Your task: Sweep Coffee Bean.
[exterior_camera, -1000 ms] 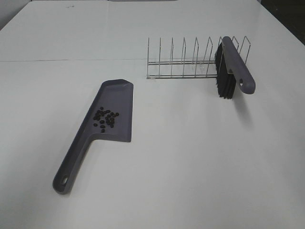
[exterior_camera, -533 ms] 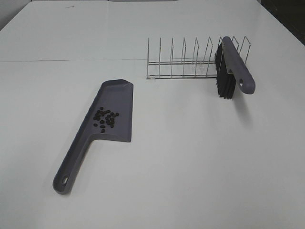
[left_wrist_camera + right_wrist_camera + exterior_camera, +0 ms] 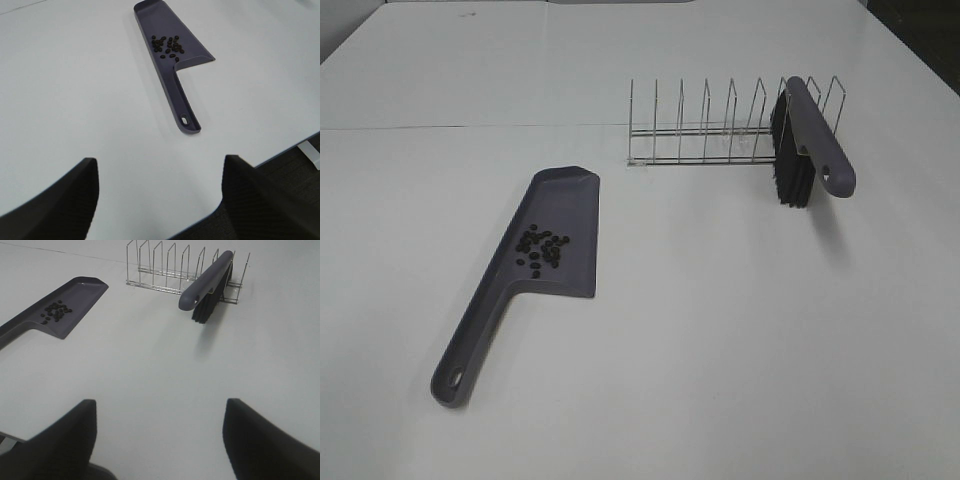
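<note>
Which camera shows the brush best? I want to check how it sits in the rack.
The right wrist view: the brush is large there, leaning in the wire rack with bristles down. The exterior high view shows it too, smaller. The left wrist view does not show it.

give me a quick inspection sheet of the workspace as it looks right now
surface: white table, bare in front
job's things: coffee beans clustered in the grey dustpan; brush propped in the wire rack, bristles down
clutter: nothing seen
grippers: left gripper open, empty, back from the dustpan; right gripper open, empty, back from the brush
cables: nothing seen
surroundings: dark floor past the table edge
</note>
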Motion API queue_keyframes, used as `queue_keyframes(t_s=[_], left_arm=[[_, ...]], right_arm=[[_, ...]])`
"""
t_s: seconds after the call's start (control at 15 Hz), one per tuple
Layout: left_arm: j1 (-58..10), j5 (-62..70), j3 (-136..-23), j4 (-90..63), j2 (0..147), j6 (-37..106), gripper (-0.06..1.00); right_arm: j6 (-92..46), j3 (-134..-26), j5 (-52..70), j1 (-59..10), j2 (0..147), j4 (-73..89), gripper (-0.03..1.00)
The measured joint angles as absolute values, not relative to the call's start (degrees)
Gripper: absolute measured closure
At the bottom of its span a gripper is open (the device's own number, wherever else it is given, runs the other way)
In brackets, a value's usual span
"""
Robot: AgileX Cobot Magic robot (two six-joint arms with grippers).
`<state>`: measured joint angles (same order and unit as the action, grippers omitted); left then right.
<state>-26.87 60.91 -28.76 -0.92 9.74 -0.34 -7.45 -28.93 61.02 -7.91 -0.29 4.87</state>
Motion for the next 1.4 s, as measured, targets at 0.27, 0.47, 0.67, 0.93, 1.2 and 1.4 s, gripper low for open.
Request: queue_keyframes(t_s=[0.27,0.47,0.67,0.93,1.2,1.4], left_arm=[[-26.87,60.91,-28.59,-1.38,9.74,0.86,0.3],[-26.87,60.91,-28.59,-3.55,9.74,3.09,0.3],[-26.87,60.91,-28.59,-3.55,9.74,3.21,0.3],[-26.87,60.91,-28.59,-3.55,9.74,3.21,0.3],[-26.87,60.91,-28.59,-3.55,9.74,3.21,0.3],[-26.87,60.91,-28.59,-3.55,9.68,3.21,0.3]], right_arm=[[-8.25,-28.93,61.02,-7.91,-0.29,5.39,0.29],[-8.25,-28.93,61.02,-7.91,-0.29,5.39,0.29],[-8.25,-28.93,61.02,-7.91,-0.29,5.39,0.29],[-8.25,-28.93,61.02,-7.91,-0.29,5.39,0.29],[-8.25,-28.93,61.02,-7.91,-0.29,5.39,0.29],[-8.25,-28.93,61.02,-7.91,-0.29,5.39,0.29]])
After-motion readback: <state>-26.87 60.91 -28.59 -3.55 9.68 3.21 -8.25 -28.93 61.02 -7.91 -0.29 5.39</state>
